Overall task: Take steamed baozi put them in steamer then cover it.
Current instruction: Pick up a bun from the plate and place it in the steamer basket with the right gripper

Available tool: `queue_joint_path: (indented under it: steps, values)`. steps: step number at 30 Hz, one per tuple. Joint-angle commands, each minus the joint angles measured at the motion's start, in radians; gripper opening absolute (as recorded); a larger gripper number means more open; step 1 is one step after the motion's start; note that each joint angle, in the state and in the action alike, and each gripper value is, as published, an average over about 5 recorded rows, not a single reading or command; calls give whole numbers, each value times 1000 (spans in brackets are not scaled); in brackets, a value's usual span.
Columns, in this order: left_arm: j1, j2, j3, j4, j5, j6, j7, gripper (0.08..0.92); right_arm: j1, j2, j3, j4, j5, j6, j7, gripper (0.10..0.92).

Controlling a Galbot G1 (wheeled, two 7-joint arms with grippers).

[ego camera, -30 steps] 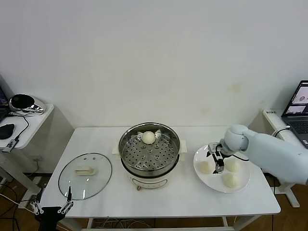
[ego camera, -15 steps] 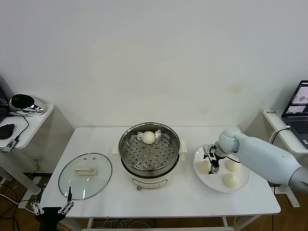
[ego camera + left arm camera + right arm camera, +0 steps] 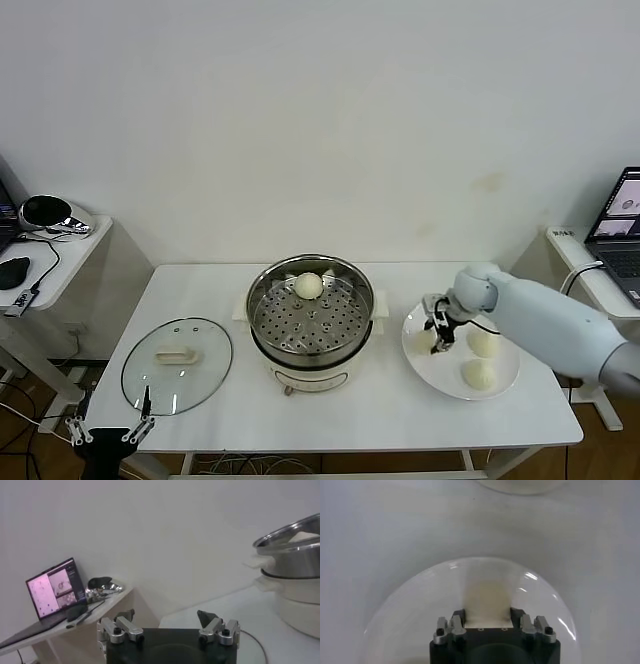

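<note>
i see a plain white wall behind a white table. to the robot's left stands a small white side table with a black mouse, a cable and a shiny dark object on it. to the right, an open laptop sits on another white stand. light is even and soft.

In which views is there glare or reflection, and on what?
Head view: bright glints on the steamer wall and the glass cover. Right wrist view: light streaks along the plate rim. Left wrist view: the laptop screen glows.
</note>
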Motion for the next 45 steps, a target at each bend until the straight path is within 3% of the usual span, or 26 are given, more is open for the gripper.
queue_joint_path:
  steps: [1, 9, 18, 29, 45]
  values:
    - [-2, 4, 2, -2, -2, 2, 1, 823, 343, -106, -167, 184, 180, -64, -13, 585]
    - [-15, 24, 11, -3, -11, 5, 2, 823, 739, -12, -390, 321, 425, -160, 14, 594]
    - [-24, 32, 11, -13, -19, 4, 0, 823, 635, 306, -371, 252, 629, -280, 126, 601]
    - [-10, 9, -2, -41, -15, 3, -1, 823, 433, 605, -340, -5, 667, -358, 209, 602]
    - [-8, -3, 8, -47, -11, -3, -4, 823, 253, 748, -300, -218, 589, -416, 244, 602]
